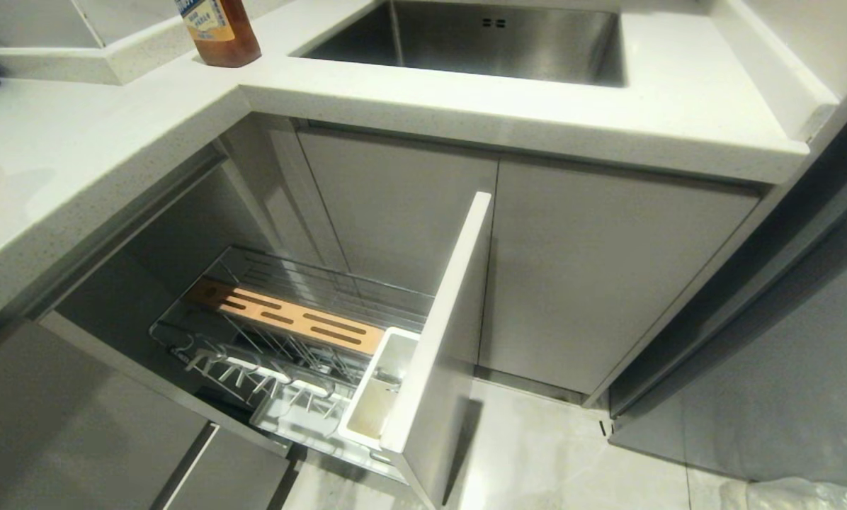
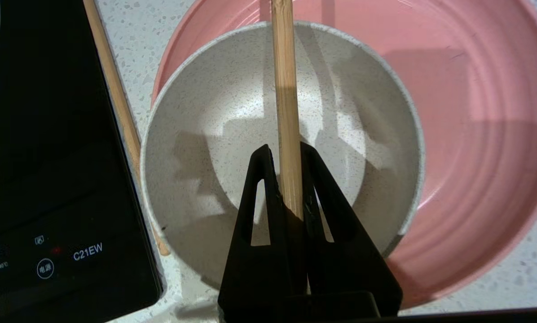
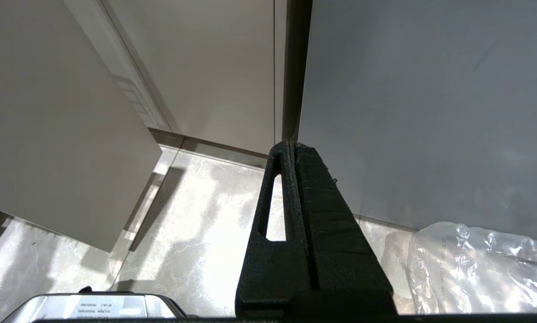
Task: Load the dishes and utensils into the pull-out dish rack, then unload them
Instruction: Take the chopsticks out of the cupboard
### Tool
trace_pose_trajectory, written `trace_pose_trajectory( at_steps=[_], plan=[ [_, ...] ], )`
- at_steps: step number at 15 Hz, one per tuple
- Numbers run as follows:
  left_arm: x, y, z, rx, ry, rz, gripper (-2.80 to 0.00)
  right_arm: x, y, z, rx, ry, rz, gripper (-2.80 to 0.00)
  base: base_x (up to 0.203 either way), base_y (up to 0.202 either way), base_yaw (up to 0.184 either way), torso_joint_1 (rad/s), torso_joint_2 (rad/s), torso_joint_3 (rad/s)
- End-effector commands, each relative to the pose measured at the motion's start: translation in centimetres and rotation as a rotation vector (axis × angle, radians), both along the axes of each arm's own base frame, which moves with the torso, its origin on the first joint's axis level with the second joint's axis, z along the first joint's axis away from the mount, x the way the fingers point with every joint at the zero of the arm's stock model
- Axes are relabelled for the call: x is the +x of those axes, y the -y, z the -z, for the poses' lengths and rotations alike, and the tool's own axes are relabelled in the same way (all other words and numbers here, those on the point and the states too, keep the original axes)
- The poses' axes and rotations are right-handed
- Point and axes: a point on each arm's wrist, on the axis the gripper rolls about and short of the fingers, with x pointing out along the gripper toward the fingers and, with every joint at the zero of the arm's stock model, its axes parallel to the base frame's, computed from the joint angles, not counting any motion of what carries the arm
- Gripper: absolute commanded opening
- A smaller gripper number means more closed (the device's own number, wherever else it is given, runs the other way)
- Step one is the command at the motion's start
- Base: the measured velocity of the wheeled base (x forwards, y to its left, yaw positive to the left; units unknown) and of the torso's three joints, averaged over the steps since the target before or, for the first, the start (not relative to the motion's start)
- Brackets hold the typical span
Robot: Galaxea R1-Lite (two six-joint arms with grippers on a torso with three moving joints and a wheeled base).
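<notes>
Fingers of the left gripper are pinched onto one chopstick, gripping it near one end so the rest of the stick runs straight out ahead, a hold that would let it drop end-first into the white utensil caddy. Directly beneath hangs the cream-white bowl, nested inside the pink plate, both resting on the speckled counter. A second chopstick lies on the counter beside the bowl, along the edge of a black induction hob; its panel reads "C21EW", with small symbols and temperature figures too fine to read. No fork is visible. The pull-out dish rack stands drawn out below the counter, its wire basket, slotted wooden strip and caddy all without dishes, so loading seems only just begun. An amber bottle stands by the sink, its label cut off. Parked low near the floor, the right gripper has its fingers pressed together on nothing, pointing at the cabinet doors, with crumpled clear plastic close by.
</notes>
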Motion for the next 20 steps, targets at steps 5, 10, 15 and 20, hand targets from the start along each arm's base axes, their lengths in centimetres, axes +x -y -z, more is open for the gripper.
trace_pose_trajectory(
  at_steps=[5,10,15,20],
  plan=[
    [0.44,-0.44,0.36,-0.008,-0.021,-0.01,-2.8,0.0,0.0,0.0,0.0,0.0,0.0,-2.8,0.0,0.0,0.0,0.0,0.0,0.0],
    [0.32,-0.36,0.22,-0.004,-0.016,-0.007,-2.8,0.0,0.0,0.0,0.0,0.0,0.0,-2.8,0.0,0.0,0.0,0.0,0.0,0.0],
    [0.13,-0.27,-0.02,0.002,-0.001,-0.01,0.0,0.0,0.0,0.0,0.0,0.0,0.0,-2.8,0.0,0.0,0.0,0.0,0.0,0.0],
    [-0.12,-0.09,-0.45,0.011,0.021,-0.009,0.0,0.0,0.0,0.0,0.0,0.0,0.0,-2.8,0.0,0.0,0.0,0.0,0.0,0.0]
  ],
)
